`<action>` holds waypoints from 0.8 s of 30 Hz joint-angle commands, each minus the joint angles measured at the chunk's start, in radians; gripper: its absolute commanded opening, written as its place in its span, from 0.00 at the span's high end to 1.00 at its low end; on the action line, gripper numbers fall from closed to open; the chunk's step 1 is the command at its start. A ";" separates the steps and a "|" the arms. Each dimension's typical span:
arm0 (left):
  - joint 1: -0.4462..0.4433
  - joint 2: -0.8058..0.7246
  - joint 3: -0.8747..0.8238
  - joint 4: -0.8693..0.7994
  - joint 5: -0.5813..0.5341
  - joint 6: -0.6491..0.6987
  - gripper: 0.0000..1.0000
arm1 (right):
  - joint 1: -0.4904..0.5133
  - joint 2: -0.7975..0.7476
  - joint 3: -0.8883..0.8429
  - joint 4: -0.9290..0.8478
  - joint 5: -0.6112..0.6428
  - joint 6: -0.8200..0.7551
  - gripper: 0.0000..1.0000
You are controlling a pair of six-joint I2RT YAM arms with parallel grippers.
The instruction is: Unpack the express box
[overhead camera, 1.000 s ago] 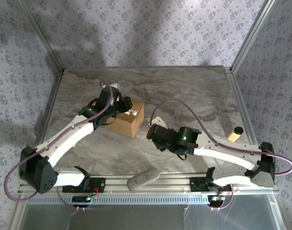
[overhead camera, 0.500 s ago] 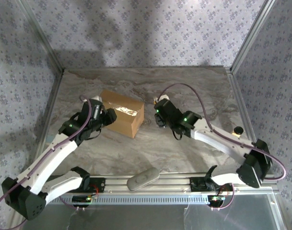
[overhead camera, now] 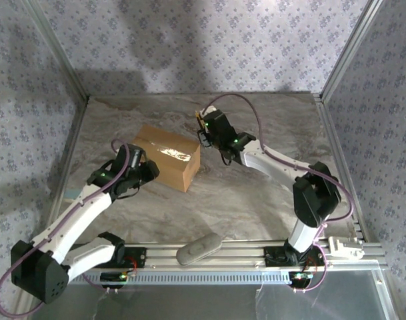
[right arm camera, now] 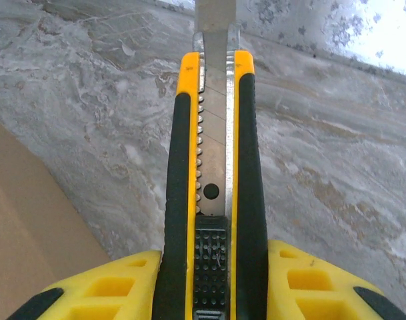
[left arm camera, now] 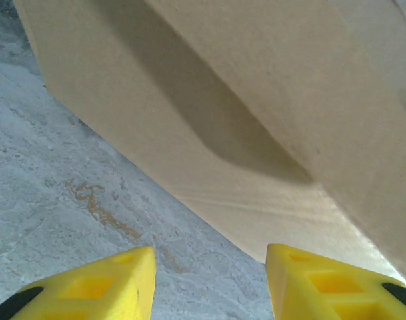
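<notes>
The express box (overhead camera: 168,157) is a brown cardboard carton lying left of centre on the marble table, with shiny clear tape along its top seam. My left gripper (overhead camera: 149,172) sits low at its near-left side. In the left wrist view the yellow fingers (left arm camera: 109,283) stand apart over bare marble, with the box wall (left arm camera: 256,100) just ahead and nothing between them. My right gripper (overhead camera: 205,127) hovers off the box's far-right corner. It is shut on a yellow-and-black utility knife (right arm camera: 213,167) with its blade pushed out. A corner of the box (right arm camera: 23,227) lies to its left.
A grey oblong object (overhead camera: 198,248) rests on the front rail between the arm bases. A small white part (overhead camera: 346,247) sits near the right base. Metal frame posts (overhead camera: 69,67) and patterned walls close in the table on three sides.
My right arm has swung with the knife from the near middle to the far right of the box. My left arm has drawn back off the box top to its near-left side.
</notes>
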 commanded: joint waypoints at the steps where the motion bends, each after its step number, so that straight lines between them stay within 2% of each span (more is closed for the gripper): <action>1: 0.014 0.028 0.020 0.058 0.033 0.009 0.53 | -0.006 0.039 0.046 0.043 -0.020 -0.051 1.00; 10: 0.038 0.099 0.049 0.103 0.044 0.042 0.53 | 0.028 -0.004 -0.026 0.058 -0.020 -0.044 1.00; 24: 0.043 0.229 0.088 0.200 0.086 0.051 0.55 | 0.166 -0.213 -0.218 -0.007 0.104 0.050 1.00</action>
